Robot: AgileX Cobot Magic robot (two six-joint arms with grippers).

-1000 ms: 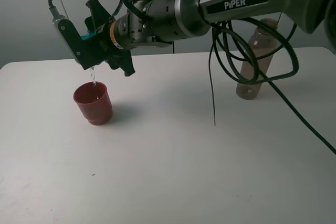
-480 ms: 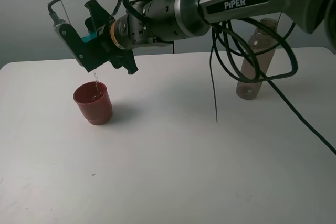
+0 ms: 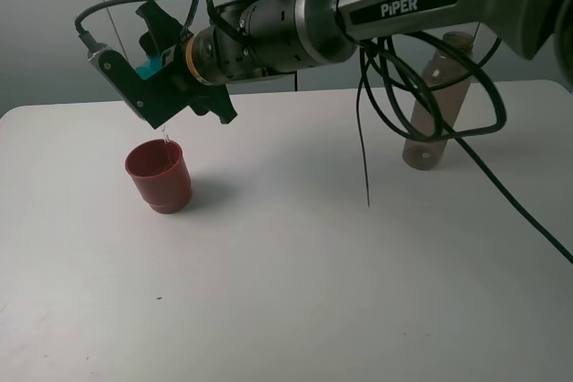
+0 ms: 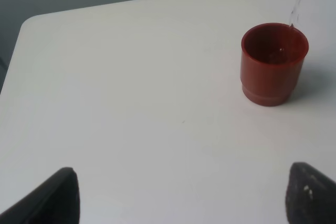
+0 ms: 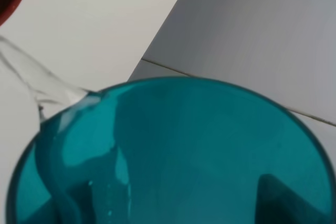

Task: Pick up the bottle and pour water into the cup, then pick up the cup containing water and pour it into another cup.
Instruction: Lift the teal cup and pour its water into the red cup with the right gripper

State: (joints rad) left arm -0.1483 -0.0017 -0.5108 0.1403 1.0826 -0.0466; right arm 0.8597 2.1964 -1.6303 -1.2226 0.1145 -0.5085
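White table (image 3: 286,292), grey wall behind. R gripper (image 3: 154,78) clamped on teal cup (image 3: 154,62), tipped, thin water stream into red-brown cup (image 3: 159,176) at table's 10 o'clock. Smoky bottle (image 3: 434,105) upright at 2 o'clock. L gripper (image 4: 178,198) fingers spread, holding nothing.
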